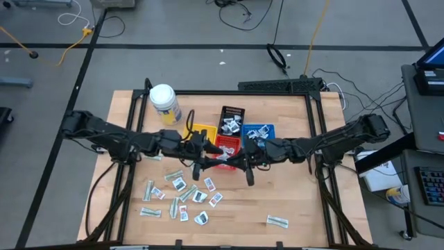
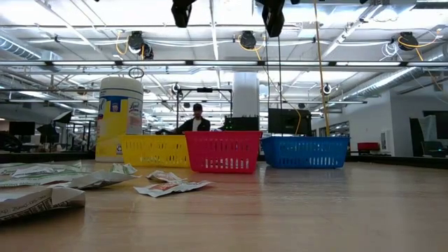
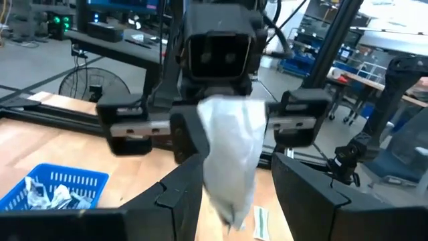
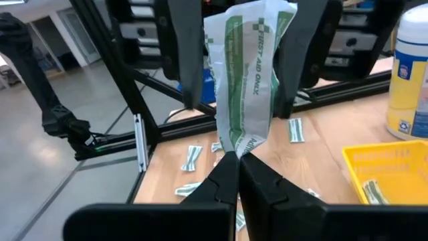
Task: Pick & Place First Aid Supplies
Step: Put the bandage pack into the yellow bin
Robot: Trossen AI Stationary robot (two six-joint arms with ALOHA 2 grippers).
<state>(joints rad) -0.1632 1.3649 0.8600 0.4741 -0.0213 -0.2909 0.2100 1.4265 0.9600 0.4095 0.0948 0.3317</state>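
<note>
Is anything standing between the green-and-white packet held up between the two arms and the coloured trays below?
Nothing visible. The right gripper pinches the green-and-white first aid packet with shut jaws, the left gripper straddles it with open jaws, above the red mesh tray; open air lies beneath.

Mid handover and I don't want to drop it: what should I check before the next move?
1. Right claw shut on the lower end of the green-and-white packet: ok.
2. Left claw open, a finger on each side of the packet: ok.
3. Left claw gripping the packet: not ok, not closed on it yet.
4. Packet held up off the table: ok.
5. Which tray takes it, yellow tray or another: cannot tell.
</note>
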